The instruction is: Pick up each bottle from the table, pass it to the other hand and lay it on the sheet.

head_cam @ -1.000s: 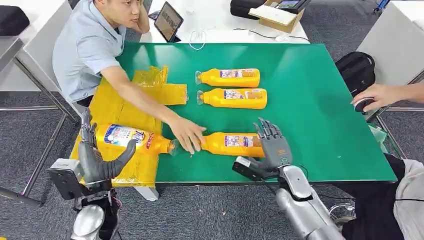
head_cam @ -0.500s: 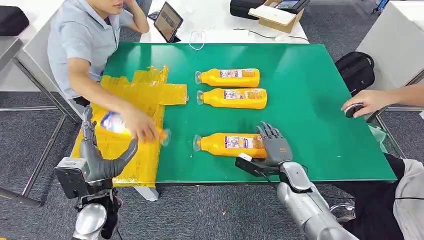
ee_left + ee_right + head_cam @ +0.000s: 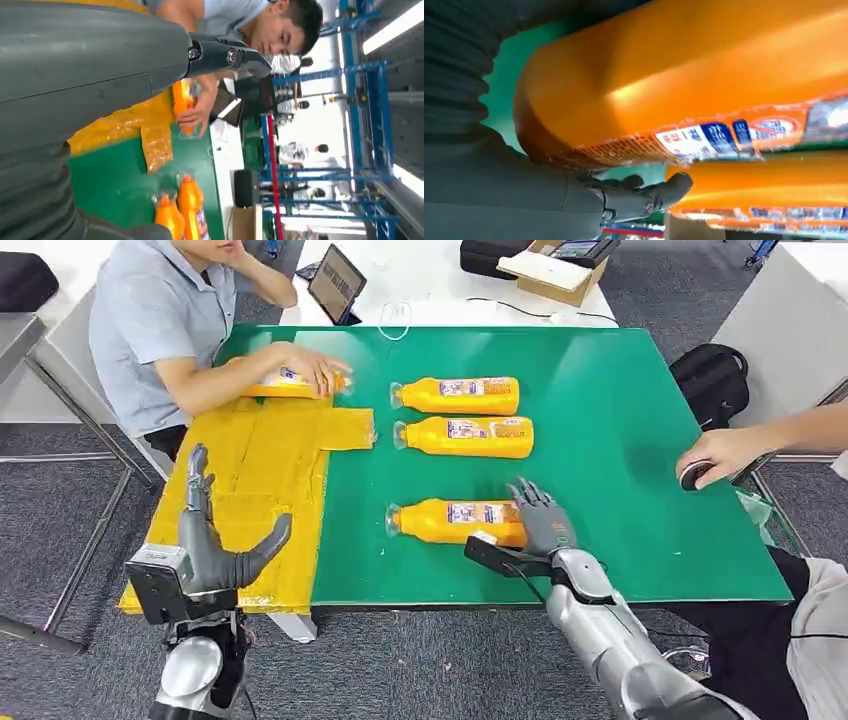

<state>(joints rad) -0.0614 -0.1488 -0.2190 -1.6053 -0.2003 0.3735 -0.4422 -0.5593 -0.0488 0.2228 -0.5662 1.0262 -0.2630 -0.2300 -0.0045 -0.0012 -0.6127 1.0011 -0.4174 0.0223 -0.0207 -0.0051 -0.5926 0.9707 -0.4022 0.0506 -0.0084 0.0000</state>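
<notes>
Now, nearest bottle [image 3: 455, 522]: lies on its side on the green tabletop [image 3: 620, 440], cap toward my left.
My right hand [image 3: 543, 525]: fingers spread over its base end, touching, not lifting.
My left hand [image 3: 215, 545]: spread, holding nothing, above the yellow sheet [image 3: 265, 480].
Other bottles: two [image 3: 458, 395] [image 3: 468, 436] lie parallel farther back.
Person's hand [image 3: 315, 370]: rests on a fourth bottle [image 3: 275, 386] at the sheet's far end.
</notes>
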